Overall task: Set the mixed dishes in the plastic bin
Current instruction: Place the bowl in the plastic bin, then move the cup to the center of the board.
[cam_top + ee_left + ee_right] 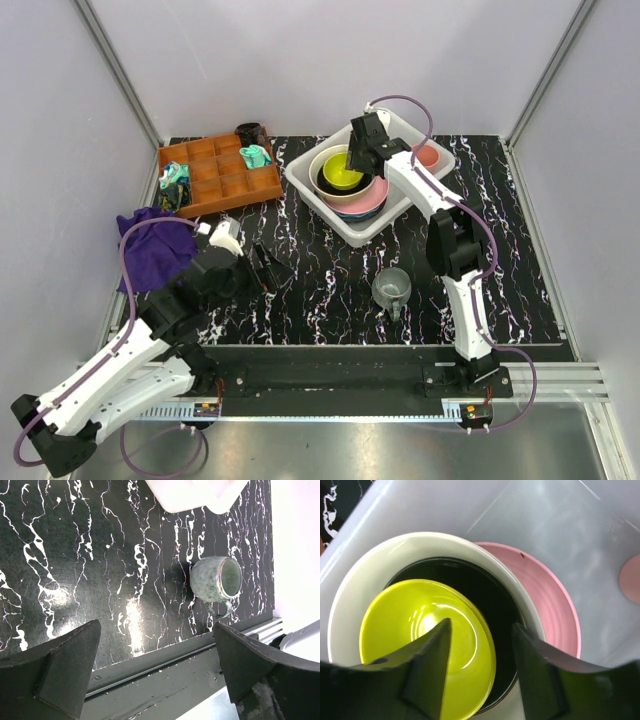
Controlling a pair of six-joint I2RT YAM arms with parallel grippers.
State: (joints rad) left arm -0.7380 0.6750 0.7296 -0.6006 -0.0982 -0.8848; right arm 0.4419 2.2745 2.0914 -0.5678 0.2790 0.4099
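The plastic bin (318,205) at the back holds a stack of dishes. A small yellow bowl (405,630) sits inside a cream bowl (380,555) whose inside looks black, on a pink plate (545,605). A pink cup (631,577) lies in the bin's far corner. My right gripper (482,625) hangs just over the stack, open, with the yellow bowl's rim below the gap between its fingers. A grey mug (391,287) stands on the table in front of the bin. My left gripper (265,268) is open, well above the table left of the mug (216,579), holding nothing.
A brown wooden compartment tray (215,175) with small items sits at the back left. A purple cloth (150,245) lies by the left edge, beside my left arm. The table's metal front rail (165,665) runs on the near side of my left gripper.
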